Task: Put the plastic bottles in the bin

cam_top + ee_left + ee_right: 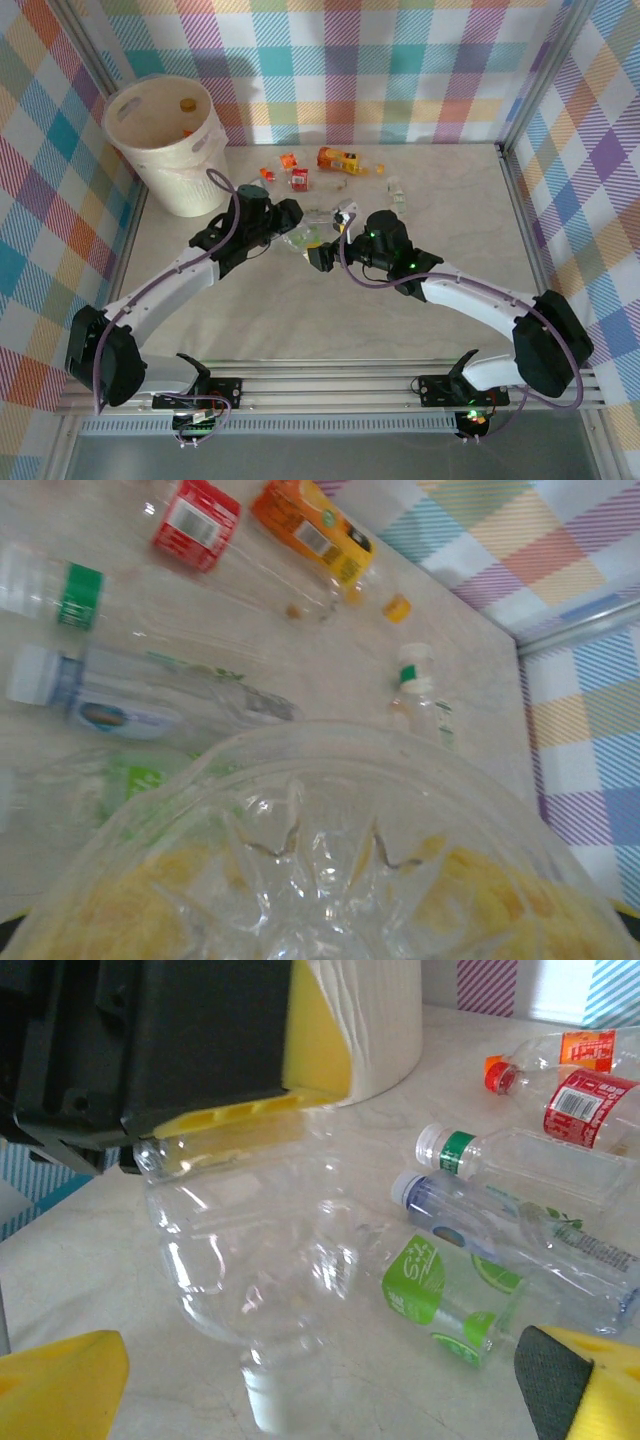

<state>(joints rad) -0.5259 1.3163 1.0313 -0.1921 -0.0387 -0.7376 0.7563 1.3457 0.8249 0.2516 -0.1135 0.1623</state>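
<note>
Bottles clear glossy plastic (crinkled); bin matt cream plastic; tabletop smooth, marbled.

Pale marbled tabletop, pastel plaid cloth walls on three sides, metal rail along near edge

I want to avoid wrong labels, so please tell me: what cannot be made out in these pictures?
Top external: the near wall of the bin hides part of its inside, so the bottles in it cannot be counted.
Top external: the left gripper covers most of the clear bottle it grips.
Left wrist: that bottle, close and blurred, hides how it is held.
Right wrist: the frame's right edge cuts off the red-labelled bottle.
</note>
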